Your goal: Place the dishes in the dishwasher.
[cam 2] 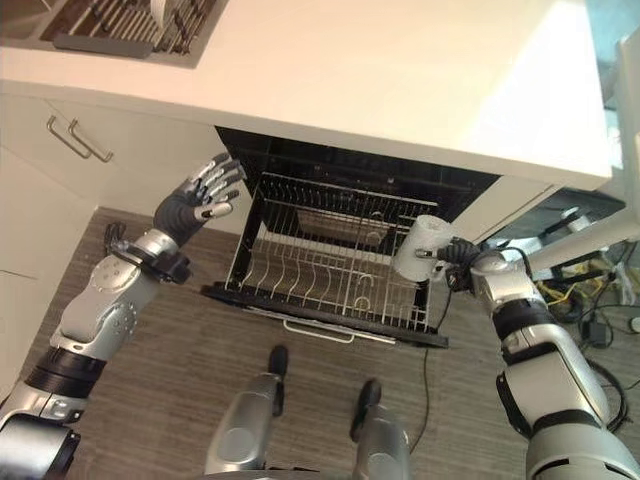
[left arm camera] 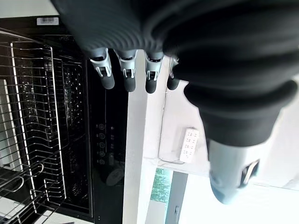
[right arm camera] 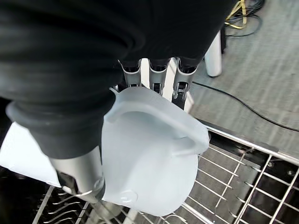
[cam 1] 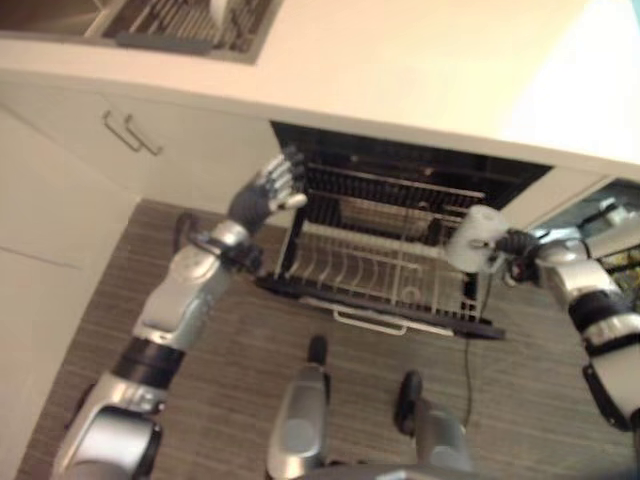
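A white mug (cam 2: 418,248) is held in my right hand (cam 2: 462,252), whose fingers curl round its body, over the right end of the pulled-out dishwasher rack (cam 2: 320,270). In the right wrist view the mug (right arm camera: 149,154) hangs just above the rack's wires (right arm camera: 243,186). My left hand (cam 2: 200,195) is raised open beside the left edge of the dishwasher opening, holding nothing; its fingers (left arm camera: 128,74) are straight in the left wrist view. The wire rack (cam 1: 370,270) is in the pulled-out drawer (cam 1: 380,312) and looks bare of dishes.
A cream countertop (cam 2: 380,70) runs above the dishwasher, with a dish drainer (cam 2: 130,25) at its far left. Cabinet doors with bar handles (cam 2: 75,140) stand left of the opening. Cables (cam 2: 590,300) lie on the striped floor to the right.
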